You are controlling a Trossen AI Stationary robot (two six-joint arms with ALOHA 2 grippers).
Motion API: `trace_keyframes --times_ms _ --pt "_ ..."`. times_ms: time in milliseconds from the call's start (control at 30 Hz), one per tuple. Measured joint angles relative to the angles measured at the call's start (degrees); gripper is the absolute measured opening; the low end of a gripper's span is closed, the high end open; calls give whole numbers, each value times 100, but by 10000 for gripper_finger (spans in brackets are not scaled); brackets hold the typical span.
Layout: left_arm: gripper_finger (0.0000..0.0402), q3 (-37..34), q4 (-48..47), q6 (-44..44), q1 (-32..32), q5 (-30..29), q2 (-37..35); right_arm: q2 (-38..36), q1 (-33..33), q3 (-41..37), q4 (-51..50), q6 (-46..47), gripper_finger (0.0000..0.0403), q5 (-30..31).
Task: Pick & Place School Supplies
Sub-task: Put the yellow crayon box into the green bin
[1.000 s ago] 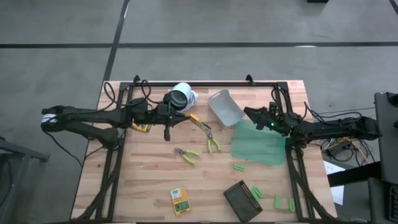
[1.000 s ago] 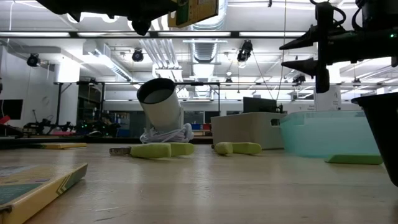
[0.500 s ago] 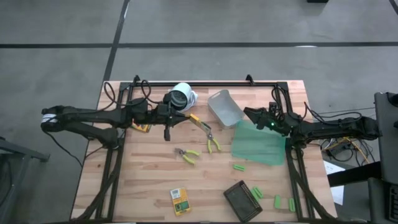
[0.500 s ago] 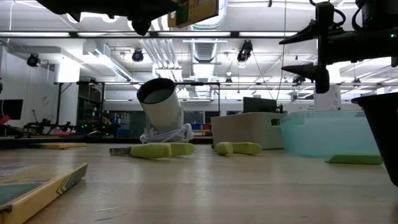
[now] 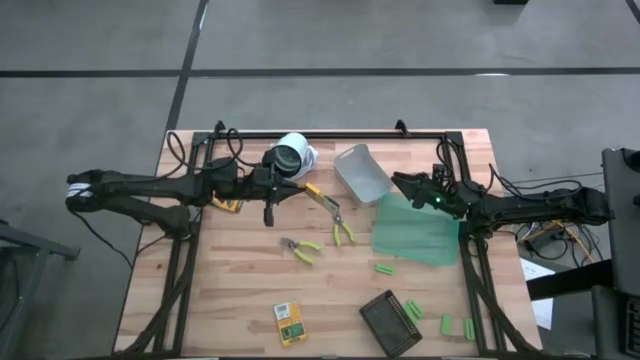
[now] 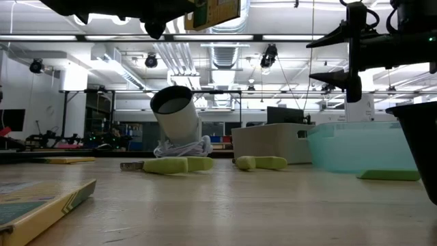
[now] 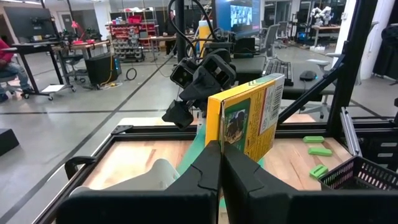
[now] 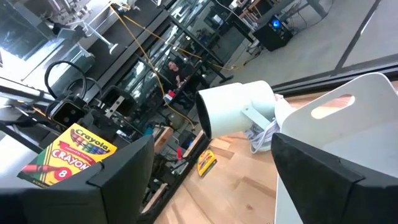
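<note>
My left gripper [image 5: 268,212] hangs over the table's far-left middle, shut on a yellow crayon pack [image 7: 245,118], which also shows in the right wrist view [image 8: 68,155]. My right gripper [image 5: 399,184] is open and holds nothing; it hovers above the grey bin [image 5: 362,172] and the green bin [image 5: 415,230]. A second pack [image 5: 289,322] lies flat near the near edge, and a third [image 5: 229,205] lies under the left arm. Two yellow-handled pliers [image 5: 335,215] [image 5: 303,250] lie mid-table. Green blocks [image 5: 385,268] [image 5: 446,323] sit toward the near right. My left gripper pinches the crayon pack between its two fingers at the pack's lower end [image 7: 231,142]. The pack stands upright beyond the fingertips, lifted clear of the table, as the low view shows [image 6: 217,11].
A white cylinder [image 5: 292,155] with a cord lies at the far edge beside the grey bin. A dark tray [image 5: 390,320] with green blocks beside it sits near the near edge. Bare wood lies at the near left of the table [image 5: 200,300].
</note>
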Motion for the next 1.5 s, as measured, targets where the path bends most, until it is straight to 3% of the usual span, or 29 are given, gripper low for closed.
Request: trace_keyframes --times_ms 533,967,1367,1500 --pt "5 0 0 -96 1 -66 0 0 -7 0 6 89 316 7" --pt "5 0 -32 -44 9 -66 0 116 0 234 15 -1207 304 5" --pt "5 0 -153 -50 11 -68 0 1437 0 1425 -17 -1368 296 -17" --pt "5 0 -208 -55 15 -133 0 2072 2 1967 -55 -1410 289 -343"
